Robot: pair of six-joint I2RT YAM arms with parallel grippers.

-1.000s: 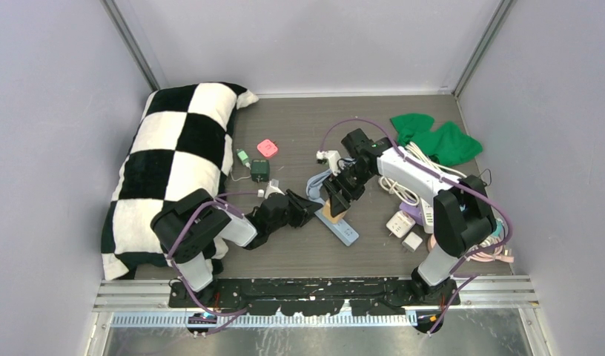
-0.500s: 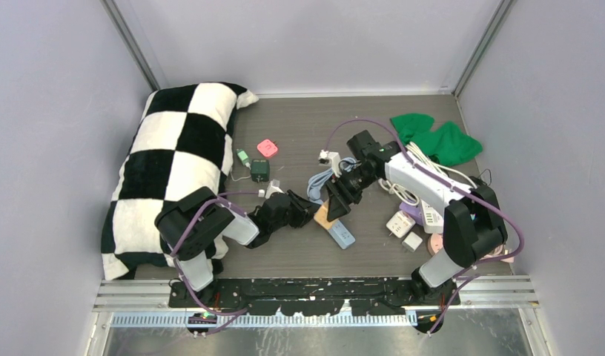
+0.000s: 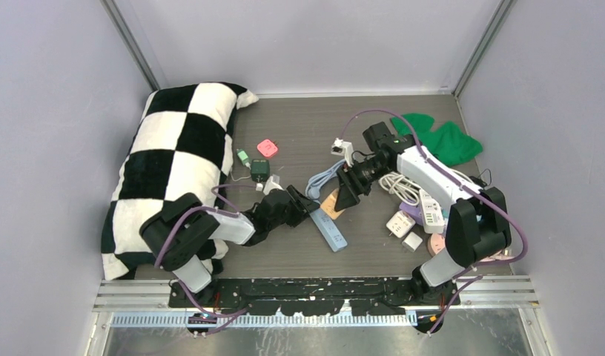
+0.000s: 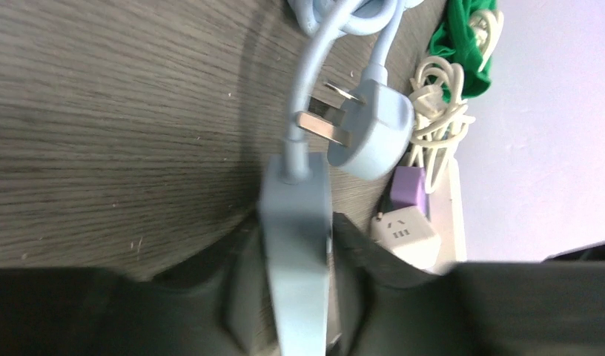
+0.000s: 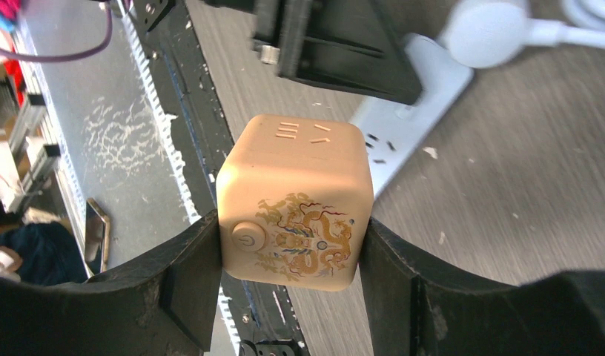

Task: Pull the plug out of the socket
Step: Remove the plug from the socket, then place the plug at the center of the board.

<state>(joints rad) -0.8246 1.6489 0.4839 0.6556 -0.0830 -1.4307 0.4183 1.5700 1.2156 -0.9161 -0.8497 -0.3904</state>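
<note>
My right gripper (image 3: 344, 194) is shut on a tan cube plug (image 3: 330, 205) with a dragon print and a power button. In the right wrist view the cube (image 5: 296, 196) sits between the fingers (image 5: 188, 274), lifted clear of the light blue socket strip (image 5: 403, 111). My left gripper (image 3: 298, 210) is opening around one end of that strip (image 3: 330, 232), which lies on the table. In the left wrist view the strip (image 4: 296, 237) fills the gap between the jaws, and its blue cord leads to a loose three-pin plug (image 4: 370, 137).
A black-and-white checkered pillow (image 3: 181, 156) lies along the left. A green cloth (image 3: 437, 141), coiled white cables (image 3: 399, 184), and white cube adapters (image 3: 400, 222) crowd the right. A pink item (image 3: 267, 147) and a dark charger (image 3: 259, 170) lie at mid-table.
My right gripper has moved up with the tan cube, which has come away from the blue strip. The strip has swung and its free end now points nearer the front edge.
</note>
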